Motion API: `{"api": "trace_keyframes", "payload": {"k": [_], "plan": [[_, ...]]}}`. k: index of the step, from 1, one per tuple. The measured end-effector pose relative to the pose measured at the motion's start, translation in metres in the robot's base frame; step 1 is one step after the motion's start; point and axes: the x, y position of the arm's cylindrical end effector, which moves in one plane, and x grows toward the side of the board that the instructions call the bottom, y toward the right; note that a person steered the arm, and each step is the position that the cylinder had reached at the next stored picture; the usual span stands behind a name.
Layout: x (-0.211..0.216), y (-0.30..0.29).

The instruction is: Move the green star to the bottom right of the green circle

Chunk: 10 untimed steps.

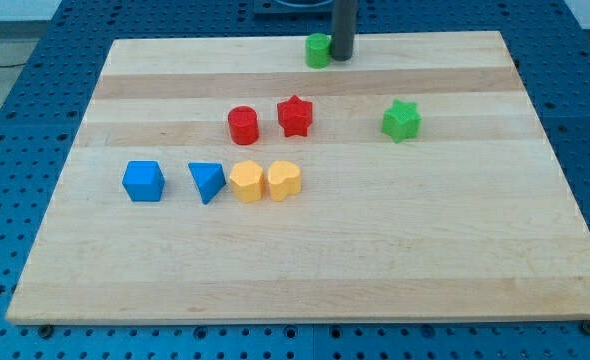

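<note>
My tip (342, 57) sits at the view's top edge of the table (305, 270), rod (344, 25) upright, dark, cut off by the frame's top so nothing of the arm above it shows. No pincer on this rig, just the bare rod, so open or closed does not apply. Tip is touching or just beside the right side of the green circle (318, 50); contact hard to confirm, the rod overlaps the block's right edge.

Green star (401, 120) lies down and to the view's right of the green circle, well apart from my tip, alone on the right half.

Middle of table: red cylinder (243, 125) and red star (295, 115) side by side, near each other, small gap. Below them a row: blue cube (143, 181) at the left, then blue triangle (207, 182) apart from it, then yellow hexagon-like block (246, 182) touching a second yellow block (284, 181); that one's shape is hard to make out, maybe heart-like.

Table is light wood planks on a blue perforated base (35, 90). Lower half of table carries no blocks.
</note>
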Motion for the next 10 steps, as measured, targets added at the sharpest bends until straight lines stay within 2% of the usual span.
{"api": "trace_keyframes", "payload": {"k": [1,2,3,4,5,6,7,10], "plan": [[0.0,-0.011],[0.0,0.027],[0.014,0.09],[0.066,0.138],[0.146,0.135],[0.165,0.085],[0.154,0.049],[0.075,0.003]]}}
